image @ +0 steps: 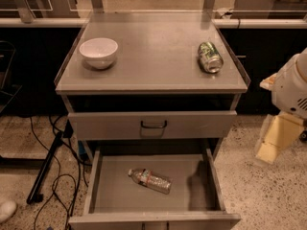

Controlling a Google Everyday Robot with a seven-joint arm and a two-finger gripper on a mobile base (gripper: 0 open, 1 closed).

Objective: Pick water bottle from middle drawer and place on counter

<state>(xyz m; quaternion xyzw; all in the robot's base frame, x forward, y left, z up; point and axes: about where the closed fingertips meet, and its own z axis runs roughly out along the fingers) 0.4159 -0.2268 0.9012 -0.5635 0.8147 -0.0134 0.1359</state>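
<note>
The water bottle, clear with a white cap and a red-banded label, lies on its side on the floor of the open middle drawer, cap pointing left. The counter is the grey cabinet top above it. My gripper, pale yellow under a white arm housing, hangs at the right edge of the view. It is outside the cabinet, to the right of the drawer, level with the closed drawer front, and holds nothing that I can see.
A white bowl stands on the counter's left side and a green drink can lies on its right side. A closed drawer front with a dark bar handle is above the open drawer. Cables run over the speckled floor at left.
</note>
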